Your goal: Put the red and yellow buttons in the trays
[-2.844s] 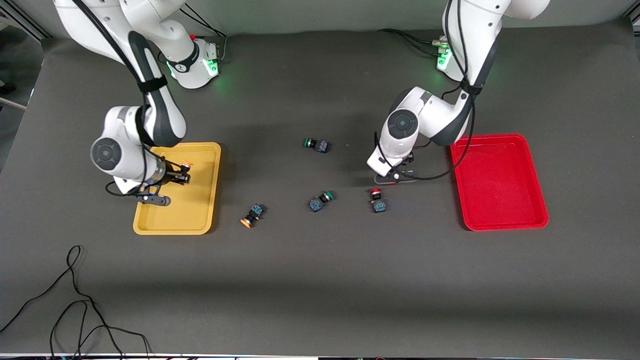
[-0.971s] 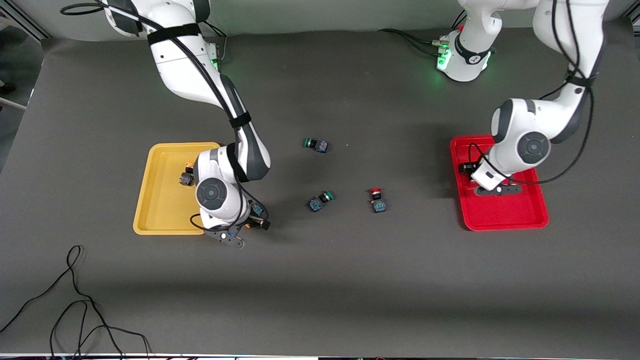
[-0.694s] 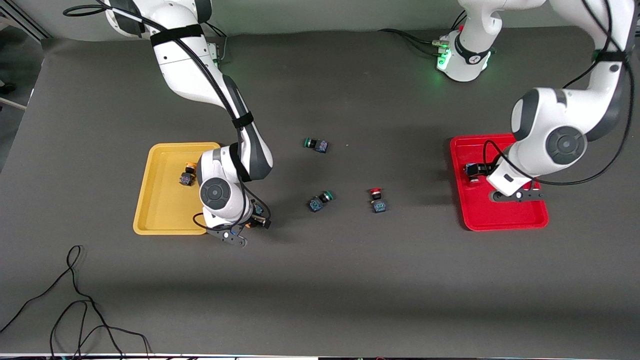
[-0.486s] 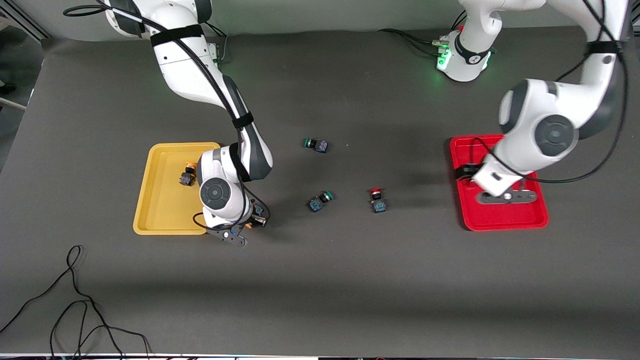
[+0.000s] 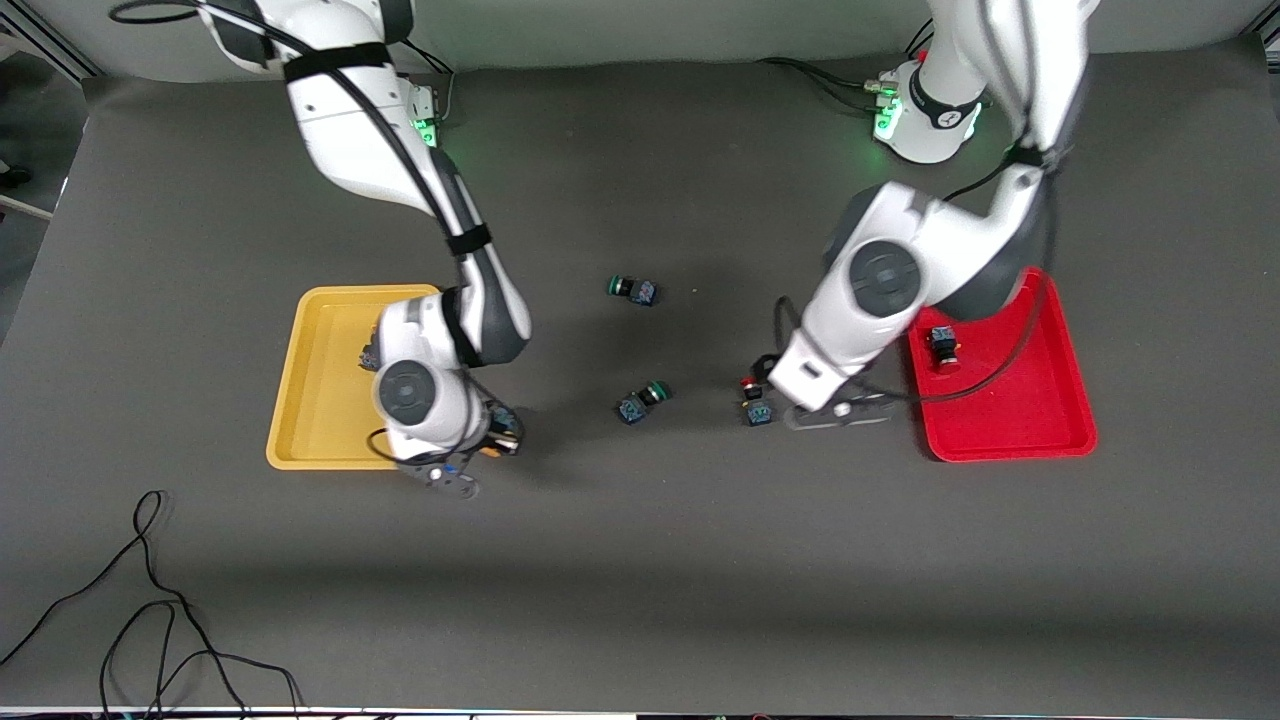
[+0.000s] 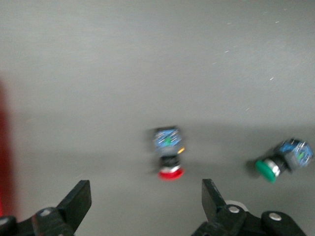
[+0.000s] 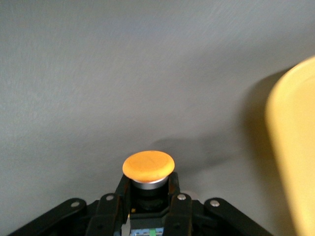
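My right gripper (image 5: 495,437) is shut on a yellow-capped button (image 7: 147,168), low beside the yellow tray (image 5: 320,410), at the corner nearest the front camera. The tray's rim shows in the right wrist view (image 7: 295,147). Another yellow button (image 5: 368,356) lies in that tray, mostly hidden by the arm. My left gripper (image 5: 775,378) is open over a red-capped button (image 5: 752,398) on the table; in the left wrist view the button (image 6: 167,152) lies ahead of my open left gripper (image 6: 145,204). A second red button (image 5: 941,345) lies in the red tray (image 5: 1010,420).
Two green-capped buttons lie mid-table, one (image 5: 633,290) nearer the robots' bases, one (image 5: 641,402) beside the red button, also in the left wrist view (image 6: 283,160). A black cable (image 5: 150,600) loops at the table's front corner at the right arm's end.
My left arm left a red button in the red tray and swung over to the red button on the table. My right gripper moved out from over the yellow tray and closed on the yellow button.
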`<state>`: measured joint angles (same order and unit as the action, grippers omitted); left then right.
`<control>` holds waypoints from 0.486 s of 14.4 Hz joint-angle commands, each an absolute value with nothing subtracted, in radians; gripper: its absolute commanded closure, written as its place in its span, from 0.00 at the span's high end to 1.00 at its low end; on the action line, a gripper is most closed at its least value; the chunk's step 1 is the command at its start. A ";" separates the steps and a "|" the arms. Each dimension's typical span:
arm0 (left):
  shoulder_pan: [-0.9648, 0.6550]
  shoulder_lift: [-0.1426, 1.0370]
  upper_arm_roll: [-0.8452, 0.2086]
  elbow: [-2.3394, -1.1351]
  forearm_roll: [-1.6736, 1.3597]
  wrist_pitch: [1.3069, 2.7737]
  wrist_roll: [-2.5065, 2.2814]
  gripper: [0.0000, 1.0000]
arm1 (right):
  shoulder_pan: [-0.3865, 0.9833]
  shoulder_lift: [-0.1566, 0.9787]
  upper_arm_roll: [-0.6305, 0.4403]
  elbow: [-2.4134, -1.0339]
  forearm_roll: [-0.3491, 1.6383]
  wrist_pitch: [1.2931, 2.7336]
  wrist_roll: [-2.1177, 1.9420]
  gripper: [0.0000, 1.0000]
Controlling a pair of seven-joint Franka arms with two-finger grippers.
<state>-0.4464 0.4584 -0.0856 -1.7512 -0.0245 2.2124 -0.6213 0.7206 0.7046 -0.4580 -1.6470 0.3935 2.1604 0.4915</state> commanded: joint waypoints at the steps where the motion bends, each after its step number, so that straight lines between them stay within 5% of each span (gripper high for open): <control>1: -0.477 0.589 -0.071 -1.698 -0.022 2.299 -0.685 1.00 | 0.605 0.603 -0.466 -1.664 0.402 2.056 0.295 0.09; 6: -0.500 0.689 -0.068 -1.694 -0.020 2.410 -0.752 0.99 | 0.598 0.595 -0.569 -1.788 0.414 2.081 0.097 0.11; 7: -0.500 0.690 -0.067 -1.694 -0.018 2.408 -0.752 0.91 | 0.600 0.582 -0.572 -1.834 0.414 2.118 0.084 0.11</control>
